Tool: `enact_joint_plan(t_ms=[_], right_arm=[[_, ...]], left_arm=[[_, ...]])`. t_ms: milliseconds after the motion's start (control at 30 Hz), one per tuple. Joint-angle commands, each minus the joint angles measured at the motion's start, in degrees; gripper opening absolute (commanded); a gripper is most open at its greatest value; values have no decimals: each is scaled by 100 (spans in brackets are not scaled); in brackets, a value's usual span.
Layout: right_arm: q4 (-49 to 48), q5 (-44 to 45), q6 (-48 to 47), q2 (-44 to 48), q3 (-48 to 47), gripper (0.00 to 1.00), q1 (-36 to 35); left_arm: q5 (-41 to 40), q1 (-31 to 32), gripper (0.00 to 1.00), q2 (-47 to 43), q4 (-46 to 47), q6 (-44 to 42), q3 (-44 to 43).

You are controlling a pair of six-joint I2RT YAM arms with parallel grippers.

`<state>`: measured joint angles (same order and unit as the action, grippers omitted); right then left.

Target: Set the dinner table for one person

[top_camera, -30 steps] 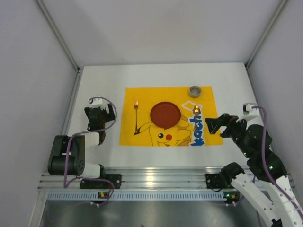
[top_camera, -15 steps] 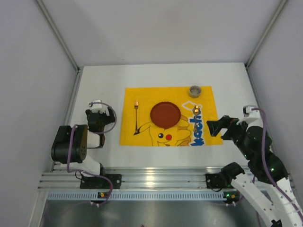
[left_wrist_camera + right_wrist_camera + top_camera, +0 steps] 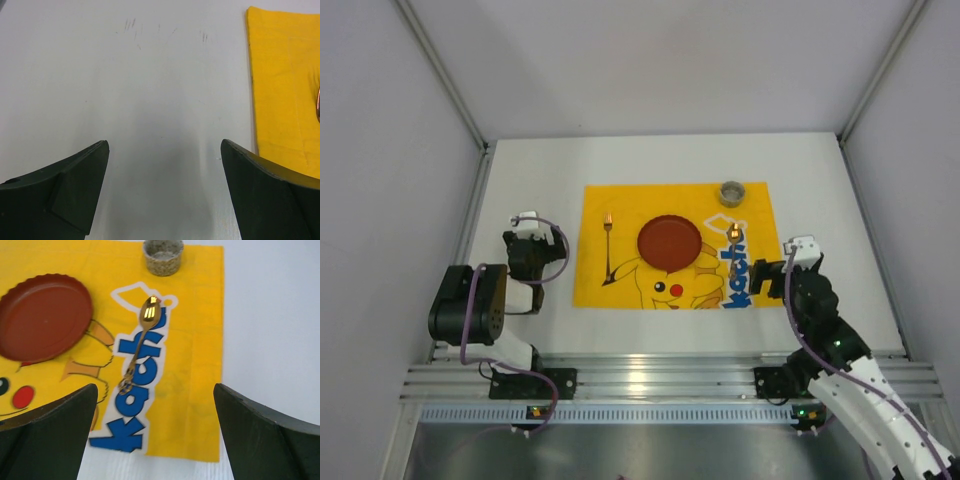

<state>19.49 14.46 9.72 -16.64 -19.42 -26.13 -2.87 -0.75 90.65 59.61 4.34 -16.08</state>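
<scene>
The dinner table [image 3: 820,180] is a plain white tabletop. On it lies a yellow cartoon-print cloth [image 3: 620,290] carrying a red round plate [image 3: 670,241], a gold fork [image 3: 607,250] to its left, a gold spoon [image 3: 732,250] to its right and a small grey cup [image 3: 732,192] at the far right corner. My left gripper [image 3: 530,240] is open and empty over bare table [image 3: 150,75], left of the cloth [image 3: 285,85]. My right gripper [image 3: 762,270] is open and empty above the cloth's near right corner [image 3: 195,390], with the spoon [image 3: 140,342], plate [image 3: 45,317] and cup [image 3: 162,255] ahead.
White walls with metal corner posts [image 3: 440,70] enclose the table on three sides. An aluminium rail [image 3: 650,380] with both arm bases runs along the near edge. Bare table lies beyond the cloth and on both sides of it.
The right arm has folded down and its gripper has shifted slightly left and nearer, by the cloth's right edge. The left gripper has stayed nearly in place.
</scene>
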Motion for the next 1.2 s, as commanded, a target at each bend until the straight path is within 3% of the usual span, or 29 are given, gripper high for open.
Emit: enact_joint_plan(t_ms=[0,33,100,233,367,467,600,667,700,733,1167], right_arm=[[-1902,979,-1223,-426,332,100,-15],[-2766,1050,-1400,-575,638,100,-15],[-3492,1287,-1709,-1015,904,100,37],[-5099,788,-1656,-2016,1431,100,765],[-6218,-658,-2349,-3516,1486,100,1618],[-7395,-1713,-2178,-4658,1231,100,2181],[-8283,-2174,-1428,-5935,686,100,2569],[-9448,-2422,-1491,-6727,877,100,2569],[-9454,-2300,-1403,-6651,878,100,2560],[-8854,-2133,-1394,-6572,731,100,2569],[-8936,-2219,-1402,-6641,659,100,2569]], left_arm=[[-38,5,98,-65,455,-47,-124],[-38,5,99,-65,463,-47,-124],[-38,5,99,-65,463,-47,-124],[-38,5,99,-65,463,-47,-124],[-38,5,98,-56,455,-47,-124],[-38,14,98,-56,455,-47,-124],[-38,-4,99,-56,463,-47,-124],[-38,-4,99,-56,455,-47,-124],[-38,14,99,-65,463,-38,-124],[-55,14,98,-65,455,-47,-124],[-55,14,98,-65,455,-47,-133]])
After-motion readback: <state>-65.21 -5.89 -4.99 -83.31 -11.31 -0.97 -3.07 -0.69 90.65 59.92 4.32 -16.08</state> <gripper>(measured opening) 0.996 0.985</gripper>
